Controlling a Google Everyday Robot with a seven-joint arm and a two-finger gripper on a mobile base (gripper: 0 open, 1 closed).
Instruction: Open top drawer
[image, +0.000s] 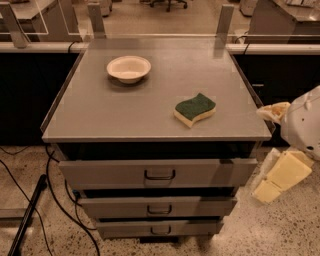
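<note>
The top drawer (110, 173) is the widest grey metal front, just under the cabinet top, with a small dark loop handle (160, 175) at its centre. A dark gap shows between it and the top plate. My gripper (281, 176), cream-coloured on a white arm (306, 122), hangs off the cabinet's right side at about the top drawer's height. It is clear of the drawer front and well to the right of the handle, and it touches nothing.
Two narrower drawers (120, 206) (125, 228) sit below. On the cabinet top (90, 110) lie a white bowl (129, 68) and a green-and-yellow sponge (195, 109). Black cables (55, 200) and a dark bar (27, 215) lie on the floor at left. Counters stand behind.
</note>
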